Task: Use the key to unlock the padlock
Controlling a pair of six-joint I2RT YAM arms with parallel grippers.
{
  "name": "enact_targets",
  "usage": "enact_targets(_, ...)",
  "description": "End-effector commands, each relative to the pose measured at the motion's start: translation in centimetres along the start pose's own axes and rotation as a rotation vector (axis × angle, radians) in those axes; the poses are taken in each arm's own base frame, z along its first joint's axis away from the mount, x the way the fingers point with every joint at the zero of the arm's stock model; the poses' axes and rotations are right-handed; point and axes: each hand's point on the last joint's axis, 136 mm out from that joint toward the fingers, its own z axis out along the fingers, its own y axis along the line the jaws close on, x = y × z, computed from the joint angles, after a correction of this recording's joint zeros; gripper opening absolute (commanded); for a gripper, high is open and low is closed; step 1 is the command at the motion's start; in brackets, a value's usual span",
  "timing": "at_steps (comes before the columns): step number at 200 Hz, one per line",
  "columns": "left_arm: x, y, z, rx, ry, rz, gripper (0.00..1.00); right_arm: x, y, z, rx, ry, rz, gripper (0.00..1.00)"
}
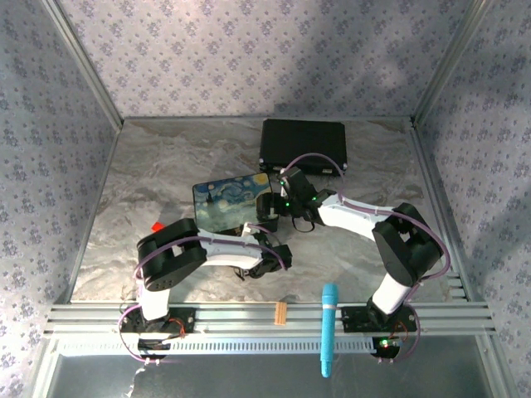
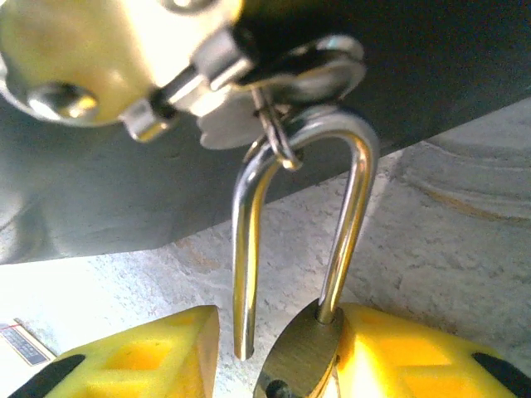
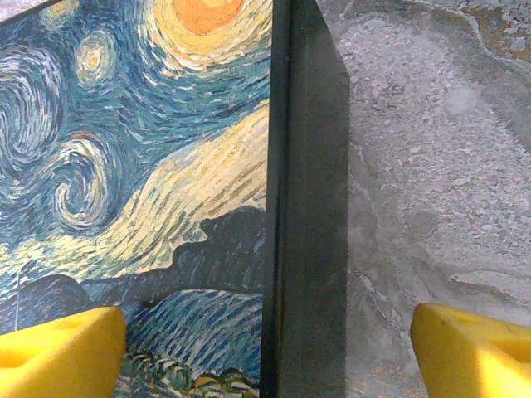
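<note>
**A:** Where's the padlock point(image 2: 300, 365)?

**B:** Low between the left gripper's point(image 2: 278, 336) fingers. Its brass body lies against one finger point(image 2: 406, 352), with a gap on the other side. The fingers are partly spread, so I'd say it brackets the body and isn't clamped on it. The shackle point(image 2: 353, 207) runs up above the gripper and hooks through the clasp point(image 2: 274, 75) on the box point(image 3: 133, 182).

**A:** Locked?

**B:** It doesn't look so. One leg of the shackle sits in the body. The other ends in the air just beside it, in the gap by the far finger. I judge the unlocking step done or all but done.

**A:** And the key?

**B:** I can't spot it. If it sits in the keyhole, that is below the gripper's view.

**A:** What about the right gripper point(image 3: 265, 352)?

**B:** It's wide open and holds nothing. It straddles the box's dark side edge, with the painted lid under one finger and bare desk point(image 3: 431, 166) under the other. It seems placed to steady the box.

**A:** And the next move?

**B:** Probably to close on the body properly, then swing it clear so the free leg can't drop back in. That needs a firm, small grip, because the brass is slick and sits off-centre between the fingers. The box must stay put meanwhile.
</note>
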Motion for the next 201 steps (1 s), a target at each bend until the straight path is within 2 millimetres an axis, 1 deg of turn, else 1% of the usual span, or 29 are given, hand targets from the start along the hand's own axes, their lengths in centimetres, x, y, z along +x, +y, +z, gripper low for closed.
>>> enact_targets(1,3.1,0.3,-0.4,0.028,0.118,0.027,0.43,5.5,-5.4,1.3,0.202,0.183,0.017,0.89)
enact_targets(9,2.9,0.3,-0.7,0.044,0.112,0.02,0.48,5.5,-5.3,1.3,0.202,0.184,0.014,0.89)
enact_targets(51,2.0,0.3,-2.5,0.144,0.072,-0.007,0.49,5.3,-5.4,1.2,0.203,0.181,0.013,0.89)
enact_targets(62,1.6,0.3,-3.0,0.171,0.056,-0.011,0.58,5.3,-5.4,1.3,0.203,0.181,0.016,0.89)
enact_targets(76,1.4,0.2,-3.6,0.218,0.049,-0.029,0.6,5.2,-5.3,1.3,0.2,0.181,0.017,0.89)
enact_targets(92,0.9,0.6,-4.2,0.248,0.027,-0.051,0.6,5.0,-5.1,1.3,0.196,0.176,0.012,0.89)
enact_targets(95,0.7,0.7,-4.3,0.256,0.022,-0.061,0.63,4.8,-5.0,1.2,0.193,0.171,0.009,0.89)
enact_targets(109,0.2,1.1,-4.7,0.288,0.005,-0.096,0.74,3.8,-4.6,0.8,0.178,0.151,-0.001,0.9)
enact_targets(125,-0.6,1.3,-5.3,0.355,-0.024,-0.148,0.92,2.1,-3.8,0.1,0.161,0.124,-0.021,0.91)
enact_targets(128,-0.7,1.4,-5.4,0.367,-0.029,-0.158,0.94,1.7,-3.7,-0.1,0.156,0.118,-0.027,0.92)
enact_targets(130,-0.9,1.5,-5.5,0.378,-0.034,-0.168,0.98,1.5,-3.5,-0.2,0.151,0.113,-0.031,0.92)
enact_targets(133,-1.0,1.6,-5.6,0.392,-0.039,-0.178,1.0,1.1,-3.3,-0.4,0.146,0.107,-0.037,0.93)
enact_targets(150,-2.1,1.9,-6.7,0.502,-0.074,-0.25,1.0,-1.2,-2.0,-1.6,0.114,0.062,-0.066,0.99)
enact_targets(154,-2.2,2.3,-6.8,0.518,-0.077,-0.265,1.0,-1.7,-1.7,-1.9,0.106,0.051,-0.072,0.99)
enact_targets(157,-2.7,2.2,-7.1,0.546,-0.09,-0.291,1.0,-2.0,-1.6,-2.2,0.104,0.043,-0.075,0.99)
enact_targets(173,-3.8,3.7,-7.9,0.623,-0.12,-0.386,1.0,-4.1,-0.5,-3.8,0.082,-0.016,-0.097,0.99)
enact_targets(188,-4.5,5.6,-8.1,0.663,-0.133,-0.466,1.0,-5.2,0.2,-5.3,0.061,-0.057,-0.117,0.99)
enact_targets(201,-4.8,6.9,-7.8,0.707,-0.12,-0.53,1.0,-5.3,0.8,-6.5,0.039,-0.074,-0.127,0.99)
